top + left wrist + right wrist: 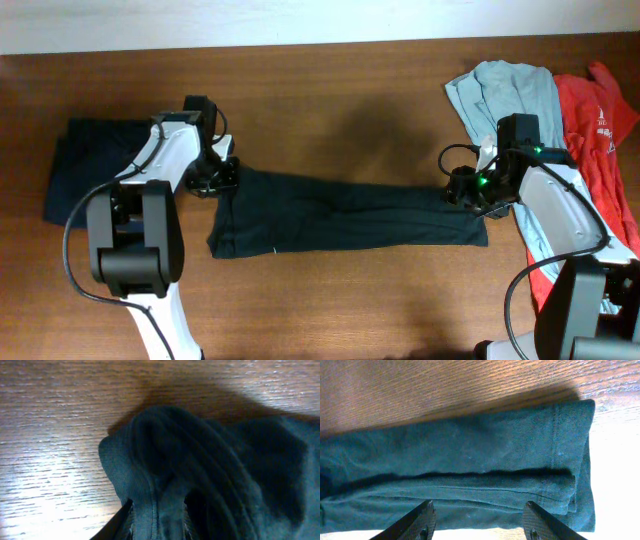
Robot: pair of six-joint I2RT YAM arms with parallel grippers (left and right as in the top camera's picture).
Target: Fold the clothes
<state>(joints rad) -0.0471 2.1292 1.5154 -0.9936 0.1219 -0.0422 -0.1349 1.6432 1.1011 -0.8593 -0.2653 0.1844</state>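
The right gripper [477, 507] stands spread just above the dark garment's [350, 215] hemmed end. A bunched fold sits between the left gripper's [159, 507] jaws; whether they pinch it cannot be told.

Warm, even overhead light; glare on the table [30, 510], soft wrist-view shadows.

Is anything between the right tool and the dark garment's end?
Nothing visible does. The right tool is open over the dark garment, near its hem, with only that fabric showing between its fingers.
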